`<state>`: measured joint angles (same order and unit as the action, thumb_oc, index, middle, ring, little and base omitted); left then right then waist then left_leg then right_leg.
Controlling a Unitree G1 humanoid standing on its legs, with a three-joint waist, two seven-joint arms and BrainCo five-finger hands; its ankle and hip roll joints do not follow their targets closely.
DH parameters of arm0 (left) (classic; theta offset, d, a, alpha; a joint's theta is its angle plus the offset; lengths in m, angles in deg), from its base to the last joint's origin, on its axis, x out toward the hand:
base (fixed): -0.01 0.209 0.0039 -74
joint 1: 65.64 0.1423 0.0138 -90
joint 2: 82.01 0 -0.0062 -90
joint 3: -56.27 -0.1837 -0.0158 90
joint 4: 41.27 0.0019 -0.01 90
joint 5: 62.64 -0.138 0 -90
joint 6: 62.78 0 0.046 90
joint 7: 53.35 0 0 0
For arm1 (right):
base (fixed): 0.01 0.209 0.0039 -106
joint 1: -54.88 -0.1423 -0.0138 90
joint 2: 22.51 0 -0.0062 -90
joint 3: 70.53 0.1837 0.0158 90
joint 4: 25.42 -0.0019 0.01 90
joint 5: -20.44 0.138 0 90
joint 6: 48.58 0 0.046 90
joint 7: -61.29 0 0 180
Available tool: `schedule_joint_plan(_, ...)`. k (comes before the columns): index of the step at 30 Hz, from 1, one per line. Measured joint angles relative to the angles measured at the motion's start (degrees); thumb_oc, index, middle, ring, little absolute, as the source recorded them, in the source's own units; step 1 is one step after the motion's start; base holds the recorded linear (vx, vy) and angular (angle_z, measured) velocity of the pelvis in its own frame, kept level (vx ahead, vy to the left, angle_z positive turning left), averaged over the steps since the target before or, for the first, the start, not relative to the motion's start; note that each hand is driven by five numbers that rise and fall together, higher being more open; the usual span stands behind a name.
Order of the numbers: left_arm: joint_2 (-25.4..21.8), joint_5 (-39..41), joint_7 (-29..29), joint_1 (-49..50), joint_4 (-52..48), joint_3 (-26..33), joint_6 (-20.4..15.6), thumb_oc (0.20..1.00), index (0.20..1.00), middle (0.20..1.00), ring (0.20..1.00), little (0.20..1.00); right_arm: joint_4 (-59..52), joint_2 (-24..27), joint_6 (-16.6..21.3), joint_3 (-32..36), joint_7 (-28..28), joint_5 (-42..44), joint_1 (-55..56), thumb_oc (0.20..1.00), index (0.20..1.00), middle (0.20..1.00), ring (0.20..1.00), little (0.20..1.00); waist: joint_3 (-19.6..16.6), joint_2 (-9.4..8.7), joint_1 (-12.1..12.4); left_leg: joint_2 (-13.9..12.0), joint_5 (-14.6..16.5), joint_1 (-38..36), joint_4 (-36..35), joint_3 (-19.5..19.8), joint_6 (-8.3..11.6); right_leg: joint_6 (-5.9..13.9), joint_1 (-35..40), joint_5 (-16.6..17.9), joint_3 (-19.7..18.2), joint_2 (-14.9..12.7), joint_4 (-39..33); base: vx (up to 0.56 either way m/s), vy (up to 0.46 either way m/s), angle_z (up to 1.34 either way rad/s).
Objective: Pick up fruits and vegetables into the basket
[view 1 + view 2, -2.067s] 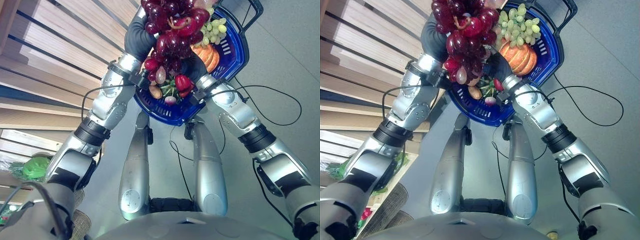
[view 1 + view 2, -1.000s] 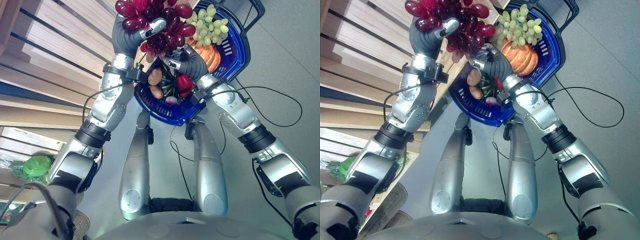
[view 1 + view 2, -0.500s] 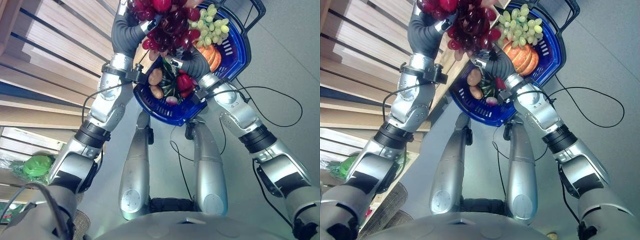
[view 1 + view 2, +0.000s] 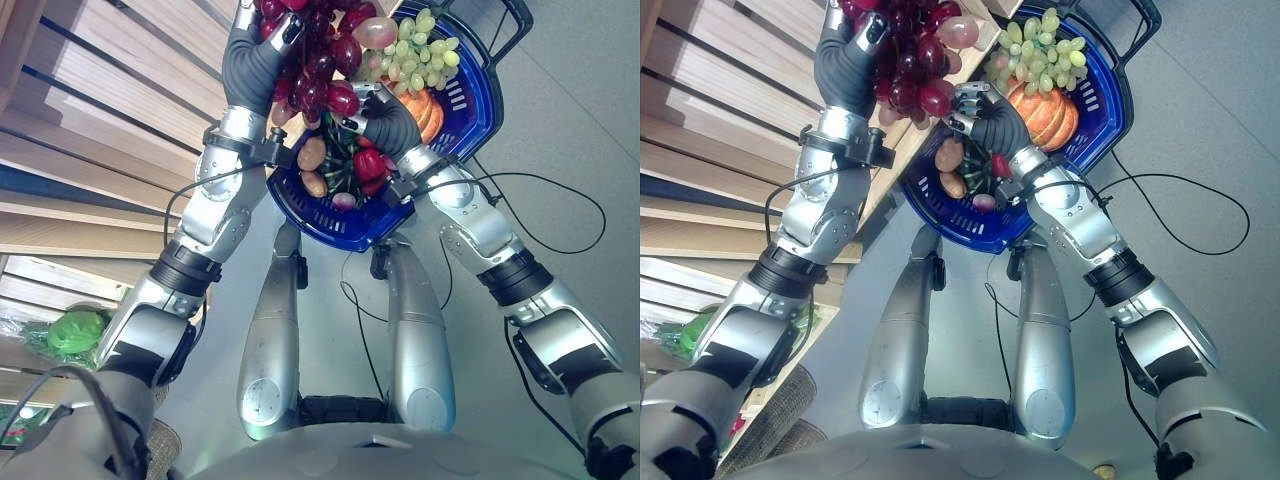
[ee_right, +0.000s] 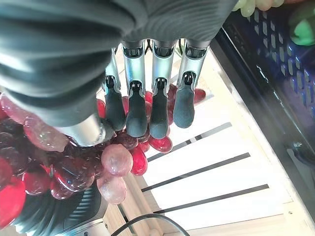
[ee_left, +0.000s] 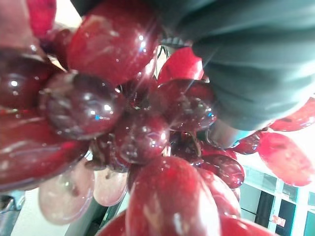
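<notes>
My left hand (image 4: 250, 62) is raised at the top of the eye views, shut on a big bunch of dark red grapes (image 4: 322, 68). The bunch hangs over the left rim of the blue basket (image 4: 482, 112). Up close, the red grapes (image 6: 142, 132) crowd the left wrist view. My right hand (image 4: 388, 120) sits just below and to the right of the bunch, over the basket. Its fingers (image 5: 138, 98) are curled, with their dark tips beside the red grapes (image 5: 64, 167). The basket holds green grapes (image 4: 425, 55), a pumpkin (image 4: 428, 116), a red pepper (image 4: 368, 163) and potatoes (image 4: 311, 153).
A slatted wooden shelf (image 4: 90, 130) runs along the left, close to the basket's edge. A green vegetable (image 4: 72, 332) lies on a lower shelf at the lower left. Grey floor (image 4: 580, 120) lies to the right of the basket.
Two seconds ago both hands held the red bunch over the basket. The left hand then moved it left, and the right hand let go. The bunch now hangs beside the right hand.
</notes>
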<state>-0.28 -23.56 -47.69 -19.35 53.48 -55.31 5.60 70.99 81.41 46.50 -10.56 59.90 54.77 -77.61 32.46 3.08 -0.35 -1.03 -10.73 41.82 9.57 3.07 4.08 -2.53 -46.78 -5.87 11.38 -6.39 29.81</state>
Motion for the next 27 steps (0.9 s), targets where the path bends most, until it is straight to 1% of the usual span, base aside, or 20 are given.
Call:
schedule_joint_plan(2, 0.0, 0.8, -0.1, 0.0, 0.0, 0.0, 0.0, 0.2, 0.2, 0.2, 0.2, 0.2, 0.0, 0.0, 0.0, 0.0, 0.0, 0.0, 0.0, 0.2, 0.2, 0.2, 0.2, 0.2, 0.0, 0.0, -0.1, 0.0, 0.0, 0.0, 0.0, 0.0, 0.0, -0.02, 0.0, 0.0, 0.0, 0.0, 0.0, 0.0, 0.0, 0.0)
schedule_joint_plan(3, 0.0, 1.2, -0.3, 0.0, 0.0, 0.0, 0.0, 0.2, 0.2, 0.2, 0.2, 0.2, 0.0, 0.0, 0.0, 0.0, 0.0, 0.0, 0.0, 0.275, 0.275, 0.275, 0.275, 0.275, 0.0, 0.0, -0.1, 0.0, 0.0, 0.0, 0.0, 0.0, 0.0, -0.02, 0.0, 0.0, 0.0, 0.0, 0.0, 0.0, 0.0, 0.0)
schedule_joint_plan(4, 0.0, 1.5, -0.4, 0.0, 0.0, 0.0, 0.0, 0.2, 0.2, 0.2, 0.2, 0.2, 0.0, 0.0, 0.0, 0.0, 0.0, 0.0, 0.0, 0.432, 0.432, 0.432, 0.432, 0.432, 0.0, 0.0, -0.1, 0.0, 0.0, 0.0, 0.0, 0.0, 0.0, -0.04, 0.0, 0.0, 0.0, 0.0, 0.0, 0.0, 0.0, 0.0)
schedule_joint_plan(5, 0.0, 1.5, -0.4, 0.0, 0.0, 0.0, 0.0, 0.2, 0.2, 0.2, 0.2, 0.2, 0.0, 0.0, 0.0, 0.0, 0.0, 0.0, 0.0, 0.432, 0.432, 0.432, 0.432, 0.432, 0.0, 0.0, -0.1, 0.0, 0.0, 0.0, 0.0, 0.0, -0.01, -0.1, 0.0, 0.1, 0.0, 0.0, 0.0, 0.0, 0.0, 0.0)
schedule_joint_plan(6, 0.0, 1.5, -0.4, 0.0, 0.0, 0.0, -0.1, 0.2, 0.2, 0.2, 0.2, 0.2, 0.0, 0.0, 0.0, 0.0, 0.1, 0.0, 0.0, 1.0, 1.0, 1.0, 1.0, 1.0, 0.0, 0.0, -0.1, 0.0, 0.0, 0.0, 0.0, 0.0, -0.01, -0.16, 0.0, 0.1, 0.0, 0.0, 0.0, 0.0, 0.0, 0.0)
schedule_joint_plan(12, 0.1, 1.9, -0.4, 0.0, 0.0, 0.1, -1.8, 0.2, 0.2, 0.2, 0.2, 0.2, 0.0, -0.6, 0.1, 0.1, 2.5, -0.2, 0.0, 1.0, 1.0, 1.0, 1.0, 1.0, 0.0, 0.0, -0.1, 0.0, 0.0, 0.0, 0.0, 0.0, -0.01, -0.09, 0.0, 0.1, 0.0, 0.0, 0.1, 0.0, 0.0, 0.0)
schedule_joint_plan(17, 1.2, 3.8, -0.5, 0.0, 0.0, 1.3, -3.0, 0.2, 0.2, 0.2, 0.2, 0.2, 0.0, -2.0, 3.1, 1.4, 6.7, -3.0, 0.6, 1.0, 1.0, 1.0, 1.0, 1.0, 0.0, 0.0, -0.3, 0.0, 0.0, 0.0, 0.0, 0.0, -0.04, -0.18, 0.0, 0.1, -0.1, 0.0, 0.1, 0.0, 0.0, 0.0)
schedule_joint_plan(19, 1.3, 4.3, -0.5, 0.0, 0.0, 1.5, -4.3, 0.2, 0.2, 0.2, 0.2, 0.2, 0.0, -2.2, 4.3, 2.7, 8.6, -4.3, 1.3, 1.0, 1.0, 1.0, 1.0, 1.0, 0.0, 0.0, -0.4, 0.0, 0.0, -0.1, 0.0, -0.1, -0.05, -0.16, 0.0, 0.1, -0.2, 0.0, 0.1, 0.0, 0.0, 0.0)
schedule_joint_plan(23, 2.0, 6.8, -0.5, 0.0, 0.0, 2.7, -5.1, 0.2, 0.2, 0.2, 0.2, 0.2, 0.0, -2.3, 5.0, 3.5, 10.4, -5.9, 1.5, 1.0, 1.0, 1.0, 1.0, 1.0, 0.0, -0.01, -0.8, 0.0, 0.0, -0.1, 0.0, -0.2, -0.06, -0.18, 0.0, 0.1, -0.3, 0.0, 0.1, 0.0, 0.0, 0.0)
schedule_joint_plan(24, 3.0, 8.6, -0.6, 0.0, 0.1, 3.6, -5.2, 0.2, 0.2, 0.2, 0.2, 0.2, 0.0, -2.5, 5.1, 3.5, 11.3, -7.2, 1.5, 1.0, 1.0, 1.0, 1.0, 1.0, 0.0, 0.0, -1.1, 0.0, 0.0, -0.2, 0.0, -0.2, -0.06, -0.18, 0.0, 0.1, -0.3, 0.0, 0.1, 0.0, 0.0, 0.0)
schedule_joint_plan(25, 3.4, 8.9, -0.7, 0.0, 0.2, 3.9, -5.2, 0.2, 0.2, 0.2, 0.2, 0.2, 0.0, -2.5, 5.1, 3.6, 11.4, -7.5, 1.5, 1.0, 1.0, 1.0, 1.0, 1.0, 0.0, 0.0, -1.1, 0.0, 0.0, -0.2, 0.0, -0.2, -0.06, -0.18, 0.0, 0.1, -0.4, 0.0, 0.1, 0.0, 0.0, 0.0)
schedule_joint_plan(27, 3.9, 12.0, -2.0, 0.0, 0.2, 4.0, -5.3, 0.2, 0.2, 0.2, 0.2, 0.2, 0.0, -2.9, 5.0, 3.6, 11.4, -8.0, 1.5, 1.0, 1.0, 1.0, 1.0, 1.0, 0.0, -0.01, -1.2, 0.0, 0.0, -0.3, 0.0, -0.3, -0.07, -0.18, 0.0, 0.1, -0.6, 0.0, 0.2, 0.0, 0.0, 0.0)
